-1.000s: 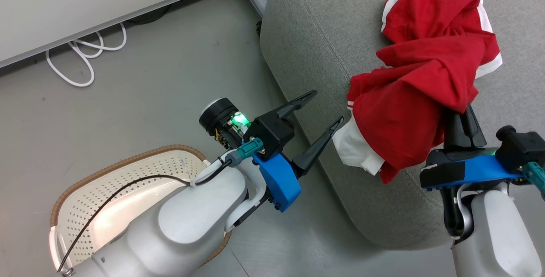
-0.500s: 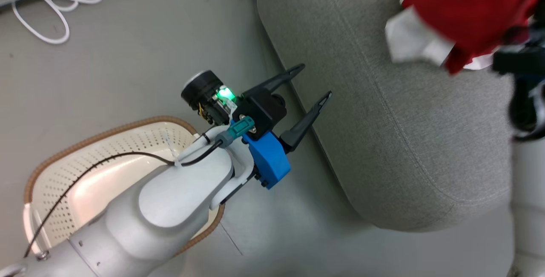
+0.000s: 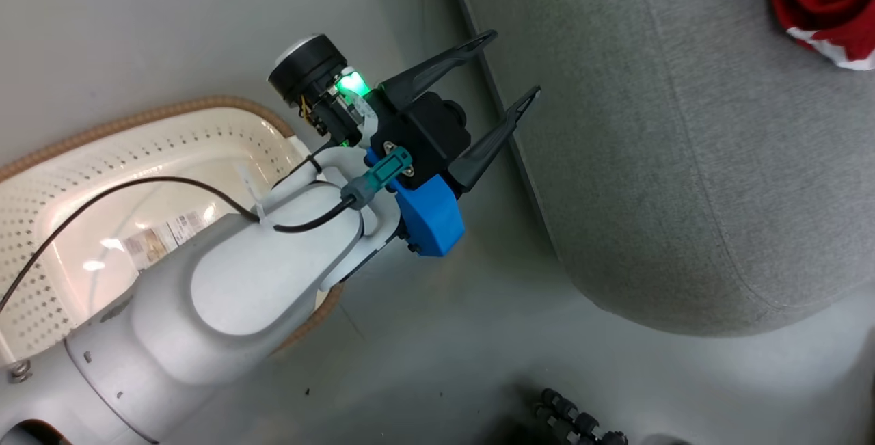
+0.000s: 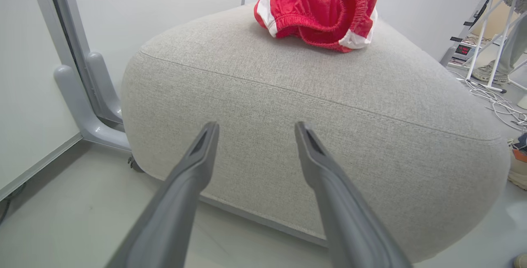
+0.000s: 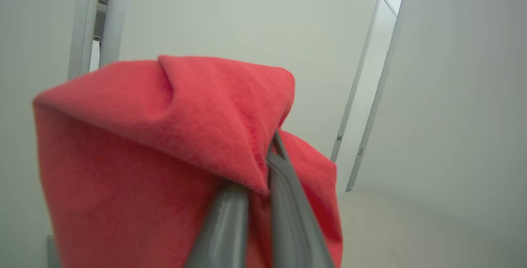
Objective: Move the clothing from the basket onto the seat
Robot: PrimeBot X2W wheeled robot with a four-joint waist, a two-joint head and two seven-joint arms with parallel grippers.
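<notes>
- Red cloth of the held garment (image 5: 144, 136) drapes over the right end effector (image 5: 257, 185). Its two fingers are pinched narrow on one fold, and the rest hangs down on the left of the wrist view.
- The red shorts (image 4: 321, 12), with white trim, lie bunched on the far top of the light grey seat (image 4: 308, 115). In the head view a corner of the clothing (image 3: 820, 1) shows at the seat's far right.
- The left end effector (image 3: 514, 63) hangs wide apart, holding nothing. It is over the floor (image 3: 424, 363), between the basket (image 3: 137, 113) on the left and the seat's near edge.
- The part of the basket's inside in view holds no red cloth.
- The pinched fold looks thin, so a quick swing could pull it loose and drop the garment onto the floor short of the cushion.
- The cloth wraps over one of the two fingers. Opening them may therefore not free it, and it could cling and be dragged back off the seat as the arm withdraws.
- The seat's top curves down to rounded edges, so a release too near an edge could let the garment slide off. Just beside the shorts looks safer.
</notes>
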